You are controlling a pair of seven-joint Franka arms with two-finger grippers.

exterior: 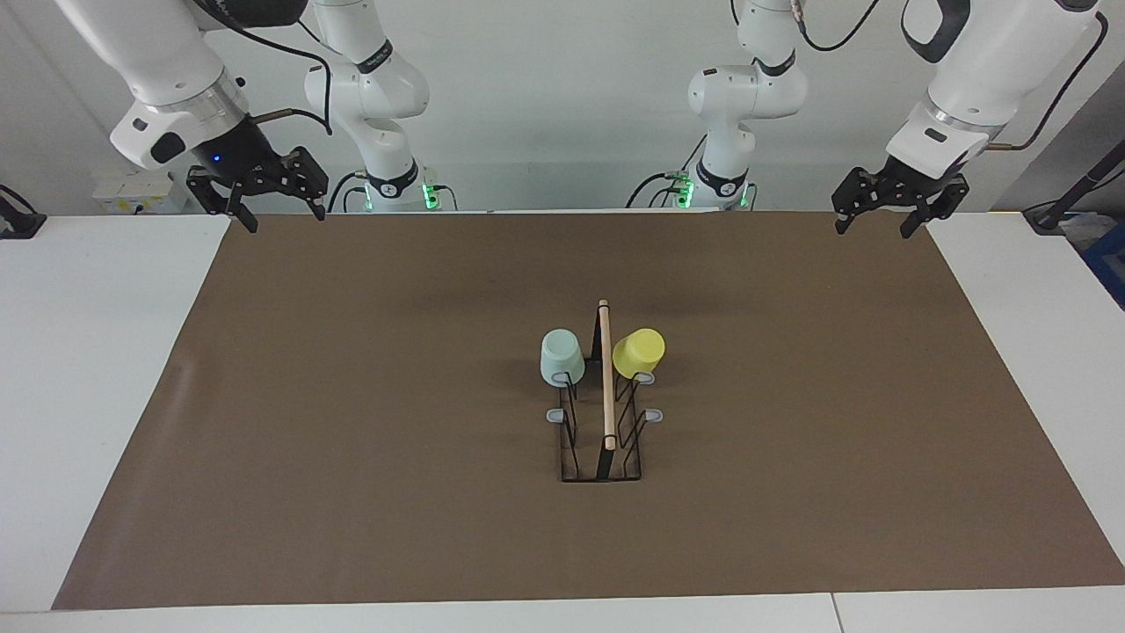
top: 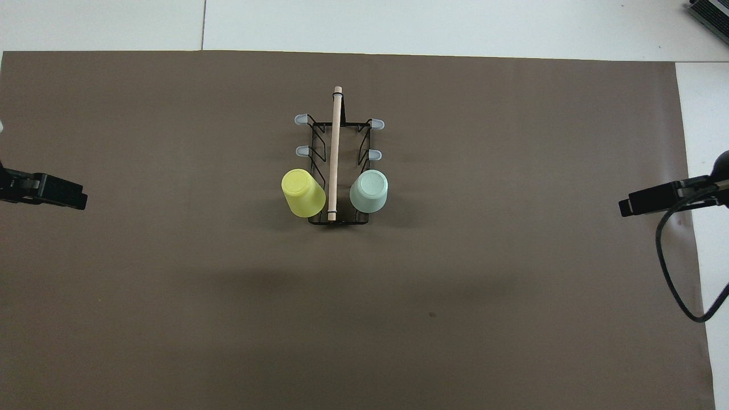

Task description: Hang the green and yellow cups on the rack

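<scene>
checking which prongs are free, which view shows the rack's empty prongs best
The overhead view: the rack shows four bare grey tips clear of the yellow cup and green cup. The facing view shows four too, but two of them against the cups.

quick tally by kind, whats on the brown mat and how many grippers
cups: 2, green cup and yellow cup, both upside down on prongs of the rack
rack: 1
grippers: 2, left gripper and right gripper, both open
total: 5

White rounded arms, black grippers, black cables, green base lights
</scene>
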